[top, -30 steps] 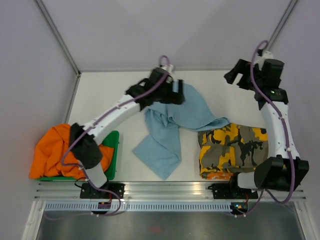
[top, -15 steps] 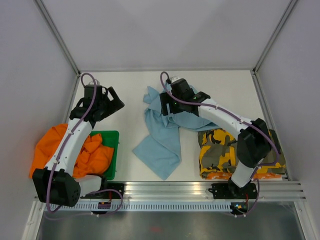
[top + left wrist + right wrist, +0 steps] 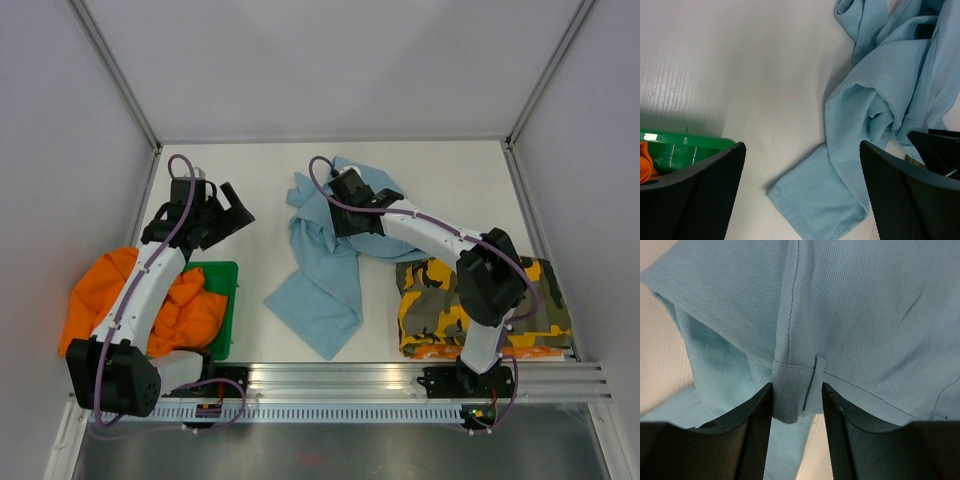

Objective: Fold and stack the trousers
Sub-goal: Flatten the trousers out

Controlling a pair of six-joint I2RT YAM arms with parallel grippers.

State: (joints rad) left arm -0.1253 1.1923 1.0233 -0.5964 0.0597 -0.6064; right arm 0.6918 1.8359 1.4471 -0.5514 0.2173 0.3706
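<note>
Only from the right wrist is the belt loop point(image 3: 810, 382) of the light-blue trousers point(image 3: 325, 270), spread right of the green tray point(image 3: 228, 300), seen straddled by the half-narrowed right gripper point(image 3: 797, 390); a clamp cannot be confirmed. The left gripper point(image 3: 802, 147) is held wide apart, empty.

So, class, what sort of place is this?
Probably a robotics lab test cell: plain white panels enclose the table, the left arm and right arm are bolted to an aluminium rail, and light-blue trousers lie spread for folding.

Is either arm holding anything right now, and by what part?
Left gripper: nothing. Right gripper: jaws straddle the blue trousers at a waistband belt loop; grip unclear.
</note>
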